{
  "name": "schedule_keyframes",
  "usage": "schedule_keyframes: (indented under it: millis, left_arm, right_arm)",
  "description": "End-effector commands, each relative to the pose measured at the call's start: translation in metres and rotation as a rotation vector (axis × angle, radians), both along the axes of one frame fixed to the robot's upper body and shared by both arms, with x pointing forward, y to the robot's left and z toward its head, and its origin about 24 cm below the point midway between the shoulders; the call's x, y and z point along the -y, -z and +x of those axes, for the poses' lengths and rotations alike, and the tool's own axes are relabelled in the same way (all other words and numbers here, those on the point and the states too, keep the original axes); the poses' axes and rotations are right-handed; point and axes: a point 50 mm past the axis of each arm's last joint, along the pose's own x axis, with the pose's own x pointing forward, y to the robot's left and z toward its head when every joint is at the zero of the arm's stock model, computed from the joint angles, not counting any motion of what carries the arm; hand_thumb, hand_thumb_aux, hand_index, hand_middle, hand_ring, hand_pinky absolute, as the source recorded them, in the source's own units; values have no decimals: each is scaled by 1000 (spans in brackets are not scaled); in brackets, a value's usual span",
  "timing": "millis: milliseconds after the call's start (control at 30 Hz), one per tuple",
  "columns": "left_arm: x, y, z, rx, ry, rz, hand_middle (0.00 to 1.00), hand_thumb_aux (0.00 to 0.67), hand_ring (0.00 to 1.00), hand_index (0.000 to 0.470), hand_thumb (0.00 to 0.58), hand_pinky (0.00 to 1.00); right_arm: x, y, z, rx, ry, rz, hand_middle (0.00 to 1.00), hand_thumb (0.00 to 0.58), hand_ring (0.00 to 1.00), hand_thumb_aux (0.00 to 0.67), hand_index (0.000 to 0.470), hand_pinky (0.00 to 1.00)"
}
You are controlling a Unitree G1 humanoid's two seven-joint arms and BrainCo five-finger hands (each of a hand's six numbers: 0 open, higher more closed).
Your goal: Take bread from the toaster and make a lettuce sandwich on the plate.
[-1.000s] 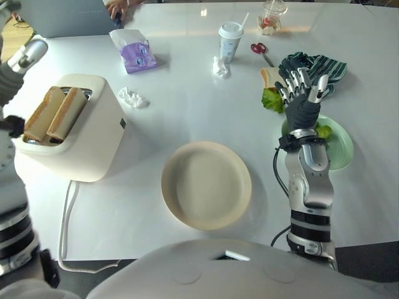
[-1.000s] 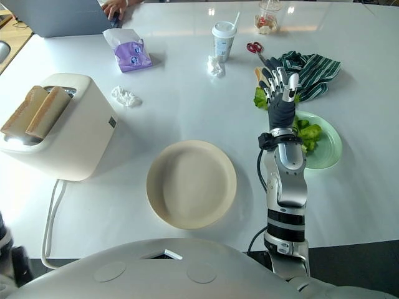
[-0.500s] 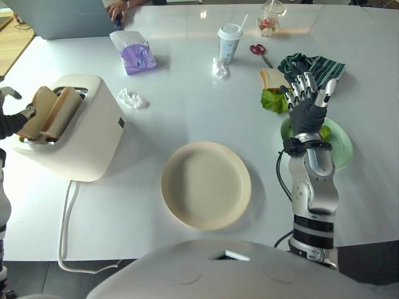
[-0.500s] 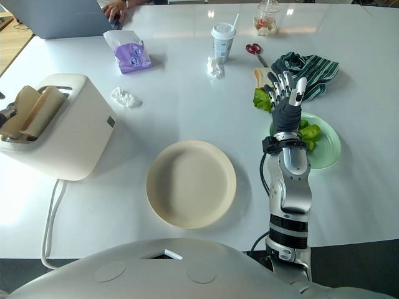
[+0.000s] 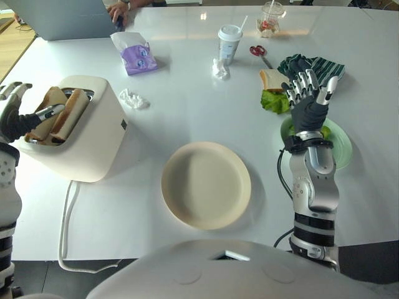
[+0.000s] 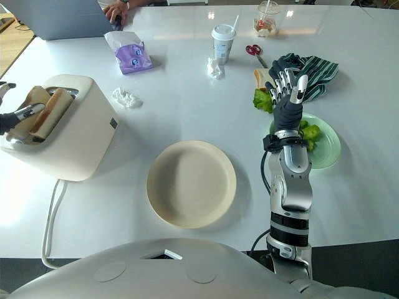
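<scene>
Where your left hand [image 5: 14,117] is hovering at the outer side of the toaster [image 5: 93,143], it is touching the outer one of the two bread slices [image 5: 62,115], which are leaning in the slots. It is not gripping that slice but only lying against it. You are holding the right hand [image 5: 305,103] upright on a raised forearm, fingers straight and spread apart, grasping nothing, above the far left rim of the green plate [image 5: 340,146]. Items lying on the white table [image 5: 187,106], counted: one toaster at the left, its one cord [image 5: 65,212] trailing toward the near edge. One cream plate [image 5: 206,185] is sitting at the centre, well apart from both hands. One green plate is carrying lettuce pieces [image 6: 310,132] at the right. One loose bread slice [image 5: 271,78] is lying beyond the right hand, with one lettuce leaf [image 5: 271,101] just beside it on the near side. One striped cloth [image 5: 321,65] is bunching up beside that slice. One pair of scissors [image 5: 257,51], one lidded cup [image 5: 229,42] with a straw and one glass jar [image 5: 272,15] are standing toward the far side. One tissue pack [image 5: 138,53] is lying beyond the toaster. Two crumpled tissues are lying apart, one [image 5: 133,98] near the toaster, one [image 5: 220,67] just beside the cup.
</scene>
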Motion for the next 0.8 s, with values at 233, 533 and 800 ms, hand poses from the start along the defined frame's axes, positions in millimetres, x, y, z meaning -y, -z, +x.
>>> schedule_keyframes:
  millis: [233, 533, 800]
  left_arm:
    - [-2, 5, 4, -34, -1, 9, 0, 297, 0, 208, 400, 0]
    - [3, 12, 4, -61, 31, -25, 0, 670, 0, 470, 580, 0]
    - [11, -15, 12, 92, 161, -155, 1000, 670, 1000, 470, 580, 1000]
  right_arm:
    - [0, 0, 2, 3, 1, -9, 0, 0, 0, 0, 0, 0]
    - [0, -1, 0, 7, 3, -1, 0, 0, 0, 0, 0, 0]
    - [-1, 2, 1, -6, 2, 17, 0, 0, 0, 0, 0, 0]
